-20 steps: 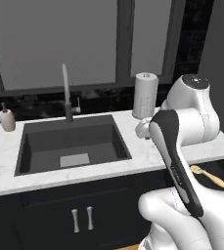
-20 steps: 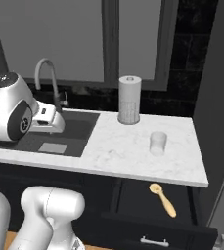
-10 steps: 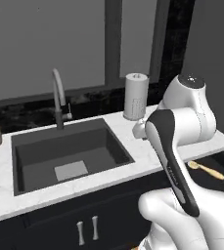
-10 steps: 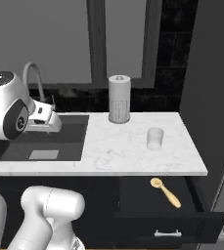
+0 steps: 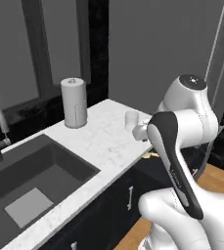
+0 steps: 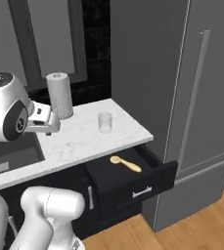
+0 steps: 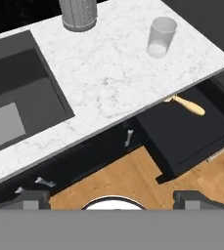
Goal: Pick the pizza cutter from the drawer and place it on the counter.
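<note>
The pizza cutter (image 6: 125, 164) lies in the open black drawer (image 6: 142, 184), disc end toward the sink side. In the hand view the pizza cutter (image 7: 188, 104) pokes out from under the edge of the counter (image 7: 114, 68), its disc half hidden, with the drawer (image 7: 191, 137) pulled out below it. My gripper (image 7: 114, 198) is open and holds nothing; its fingertips (image 7: 31, 198) stand wide apart. It hangs high in front of the counter, left of the drawer and well away from the cutter. In the left base view my arm covers most of the drawer.
A translucent cup (image 6: 104, 122) stands on the counter above the drawer, and a paper towel roll (image 6: 59, 95) at the back. The dark sink (image 7: 15, 95) lies to the left. A tall grey fridge (image 6: 201, 97) flanks the drawer's right. Below is wooden floor (image 7: 128, 178).
The whole picture has shifted: the base has driven right and turned, so the sink and drawer slid left and the fridge came further into view. The arm keeps its pose; the cutter still lies in the drawer.
</note>
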You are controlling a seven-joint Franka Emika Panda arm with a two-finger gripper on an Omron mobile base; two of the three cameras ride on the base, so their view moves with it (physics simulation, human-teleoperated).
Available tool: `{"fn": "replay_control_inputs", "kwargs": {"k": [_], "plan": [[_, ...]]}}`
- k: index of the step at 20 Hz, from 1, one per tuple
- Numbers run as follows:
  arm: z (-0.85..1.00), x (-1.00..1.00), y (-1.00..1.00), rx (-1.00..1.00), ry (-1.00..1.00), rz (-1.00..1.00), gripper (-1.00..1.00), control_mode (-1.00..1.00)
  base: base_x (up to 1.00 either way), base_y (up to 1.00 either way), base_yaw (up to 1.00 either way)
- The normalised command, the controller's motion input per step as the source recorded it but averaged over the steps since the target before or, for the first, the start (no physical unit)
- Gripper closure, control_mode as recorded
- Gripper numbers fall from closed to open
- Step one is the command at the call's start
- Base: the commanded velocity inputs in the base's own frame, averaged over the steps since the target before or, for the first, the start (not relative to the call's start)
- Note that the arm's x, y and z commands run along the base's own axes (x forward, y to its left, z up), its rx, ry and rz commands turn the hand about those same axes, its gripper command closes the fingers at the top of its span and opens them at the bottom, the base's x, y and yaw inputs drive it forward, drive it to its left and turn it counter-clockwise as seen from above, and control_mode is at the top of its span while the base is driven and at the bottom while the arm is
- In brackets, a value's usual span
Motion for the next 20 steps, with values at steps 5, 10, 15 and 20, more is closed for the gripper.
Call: {"fn": "replay_control_inputs", "kwargs": {"k": [5, 10, 15, 20], "plan": [[0.00, 0.00, 0.00, 0.00, 0.00, 0.00, -1.00, 1.00, -0.02, 0.70, -0.74], [0.00, 0.00, 0.00, 0.00, 0.00, 0.00, -1.00, 1.00, 0.21, 0.18, -0.32], [-0.10, 0.00, -0.03, 0.01, 0.02, 0.00, -1.00, -1.00, 0.11, 0.00, -0.01], [-0.71, 0.15, -0.76, 0.11, 0.13, 0.00, -1.00, -1.00, 0.00, 0.00, 0.00]]}}
